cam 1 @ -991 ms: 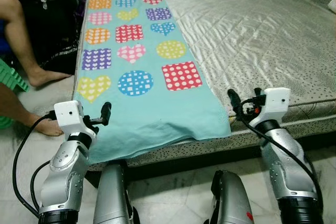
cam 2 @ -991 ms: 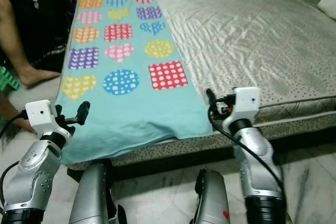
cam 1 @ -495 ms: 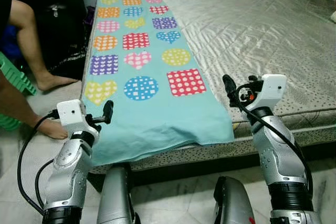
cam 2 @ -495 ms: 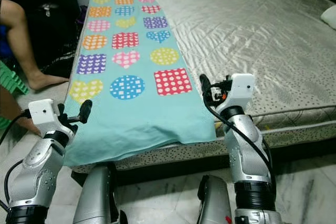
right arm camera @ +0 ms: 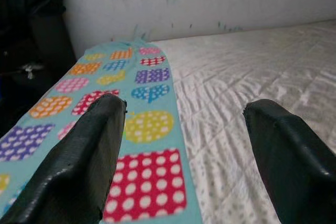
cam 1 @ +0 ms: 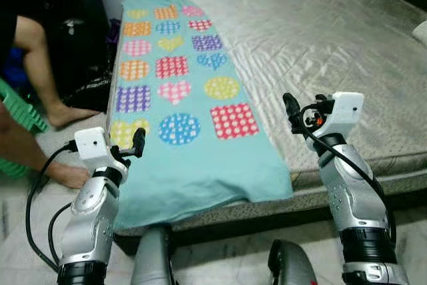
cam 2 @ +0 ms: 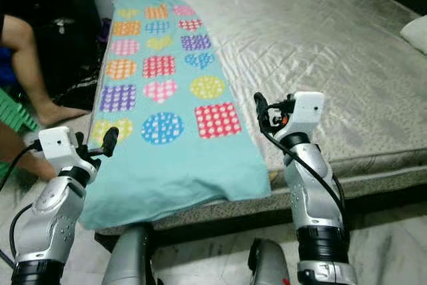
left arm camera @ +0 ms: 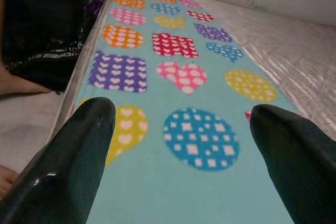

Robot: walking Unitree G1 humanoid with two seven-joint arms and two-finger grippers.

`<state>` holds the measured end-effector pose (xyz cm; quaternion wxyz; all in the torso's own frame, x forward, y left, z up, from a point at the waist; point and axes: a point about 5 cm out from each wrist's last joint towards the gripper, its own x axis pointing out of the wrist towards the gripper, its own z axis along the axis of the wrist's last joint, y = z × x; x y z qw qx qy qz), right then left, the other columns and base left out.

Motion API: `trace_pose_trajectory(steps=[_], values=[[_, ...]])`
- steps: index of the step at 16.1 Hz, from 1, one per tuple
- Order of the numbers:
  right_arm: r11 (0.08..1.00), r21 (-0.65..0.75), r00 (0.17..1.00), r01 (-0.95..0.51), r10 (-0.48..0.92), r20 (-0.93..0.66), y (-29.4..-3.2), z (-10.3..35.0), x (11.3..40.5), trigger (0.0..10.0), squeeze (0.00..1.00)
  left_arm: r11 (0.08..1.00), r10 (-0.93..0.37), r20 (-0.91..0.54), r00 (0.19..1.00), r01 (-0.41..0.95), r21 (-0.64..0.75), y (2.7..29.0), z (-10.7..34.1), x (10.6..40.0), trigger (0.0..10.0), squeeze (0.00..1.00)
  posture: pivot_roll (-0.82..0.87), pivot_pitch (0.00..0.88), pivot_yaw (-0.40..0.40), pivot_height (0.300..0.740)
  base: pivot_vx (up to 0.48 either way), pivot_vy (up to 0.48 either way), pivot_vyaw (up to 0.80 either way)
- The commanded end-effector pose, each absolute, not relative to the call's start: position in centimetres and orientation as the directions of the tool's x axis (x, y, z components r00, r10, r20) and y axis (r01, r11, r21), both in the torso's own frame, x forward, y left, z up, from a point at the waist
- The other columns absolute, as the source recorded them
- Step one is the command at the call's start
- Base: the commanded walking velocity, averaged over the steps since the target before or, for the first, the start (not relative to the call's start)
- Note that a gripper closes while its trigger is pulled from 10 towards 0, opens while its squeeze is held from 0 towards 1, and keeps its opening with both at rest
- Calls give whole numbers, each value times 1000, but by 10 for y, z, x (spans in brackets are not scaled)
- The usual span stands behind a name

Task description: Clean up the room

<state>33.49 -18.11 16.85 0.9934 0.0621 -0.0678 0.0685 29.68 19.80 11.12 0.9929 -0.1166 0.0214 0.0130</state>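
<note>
A teal blanket (cam 1: pixel 193 138) printed with dotted hearts, circles and squares lies lengthwise along the left side of a bare grey mattress (cam 1: pixel 333 45), its near end hanging over the bed's edge. My left gripper (left arm camera: pixel 184 111) is open and hovers over the blanket's near left corner, holding nothing. My right gripper (right arm camera: pixel 186 106) is open too, raised above the mattress's near edge just right of the blanket. Both arms, left (cam 1: pixel 93 198) and right (cam 1: pixel 347 185), are lifted in front of the bed.
A person's bare legs (cam 1: pixel 40 58) and feet (cam 1: pixel 67 175) are on the floor left of the bed, close to my left arm. A green plastic thing (cam 1: pixel 19 108) and dark bags (cam 1: pixel 80 38) stand there. A white pillow (cam 2: pixel 417 31) lies at the mattress's far right.
The whole view has shifted as the camera moved, showing more of the bed's far end. My right gripper has risen slightly. Both grippers stay open over the bed's near edge.
</note>
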Motion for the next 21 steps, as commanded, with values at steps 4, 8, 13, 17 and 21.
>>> trace_pose_trajectory(steps=[4, 8, 13, 17, 21], values=[[982, 127, 981, -140, 120, 150, -179, 169, 338, 10000, 0, 975, 9, -32, 999, -16, -222, 197, 114, 301, 10000, 0, -8, 0, 23, 694, 0, 0, 0], [982, 130, 981, -139, 119, 151, -178, 168, 340, 10000, 0, 975, 8, -28, 1000, -14, -221, 197, 115, 304, 10000, 0, -4, 0, 24, 739, 0, 0, 0], [981, 131, 982, -141, 122, 147, -175, 164, 342, 10000, 0, 977, 1, -28, 1000, -7, -215, 197, 114, 307, 10000, 0, -3, 0, 30, 740, 0, 0, 0], [980, 134, 982, -150, 132, 133, -167, 155, 347, 10000, 0, 977, -12, -39, 999, 4, -211, 195, 110, 312, 10000, 0, -3, 0, 30, 740, 0, 0, 0], [981, 128, 986, -147, 136, 91, -156, 138, 351, 10000, 0, 978, -21, -57, 998, 9, -208, 186, 104, 318, 10000, 0, -5, 0, 26, 740, 0, 0, 0]])
